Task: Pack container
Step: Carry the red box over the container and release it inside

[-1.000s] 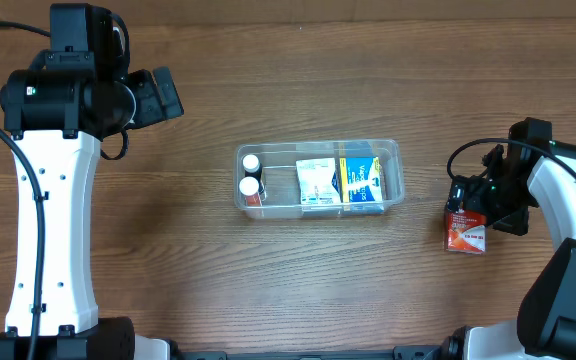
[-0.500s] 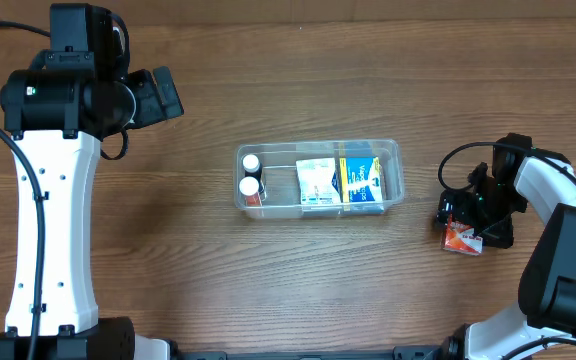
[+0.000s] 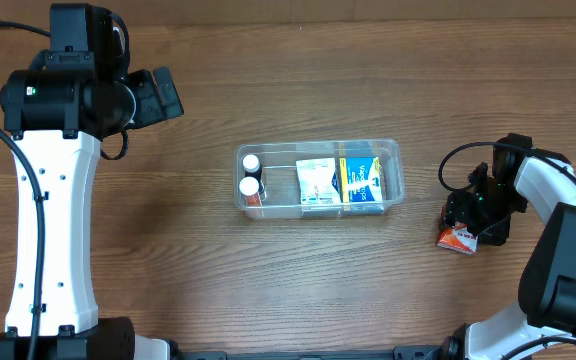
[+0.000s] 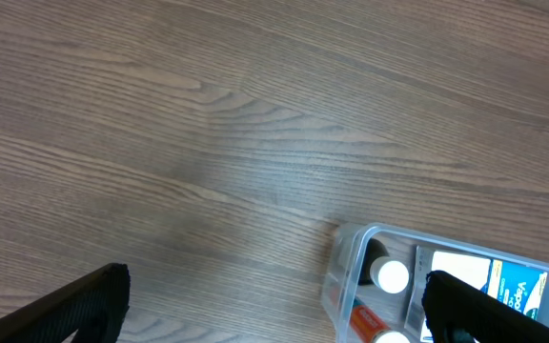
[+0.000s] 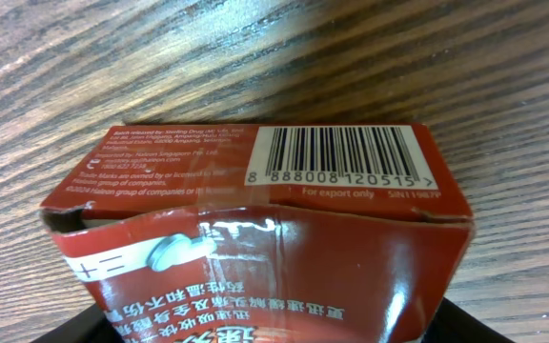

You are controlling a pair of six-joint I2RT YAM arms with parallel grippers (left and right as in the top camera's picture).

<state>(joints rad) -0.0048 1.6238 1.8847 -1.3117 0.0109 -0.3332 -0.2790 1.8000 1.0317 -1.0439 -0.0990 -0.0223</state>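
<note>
The container [image 3: 318, 147], a clear tub, sits mid-table holding two white-capped bottles [image 3: 251, 174], a white box [image 3: 315, 183] and a blue-and-yellow box [image 3: 361, 180]. To its right, my right gripper [image 3: 471, 218] is shut on a red box [image 3: 457, 237] that rests on the wood. The right wrist view is filled by that red box [image 5: 255, 219], barcode side up, with my gripper [image 5: 274, 332] squeezing its dented sides. My left gripper [image 3: 160, 95] hangs open at the far left, well away from the tub. Its view shows the container's corner [image 4: 349, 257] between wide-spread fingers [image 4: 84, 305].
The left arm's white column [image 3: 53, 220] stands along the left side. The right arm's cable [image 3: 460, 160] loops above the red box. Bare wood lies between the tub and the red box.
My right gripper slid a little left over the red box and shut on it, nudging the box slightly. The left arm and the tub have not moved.
</note>
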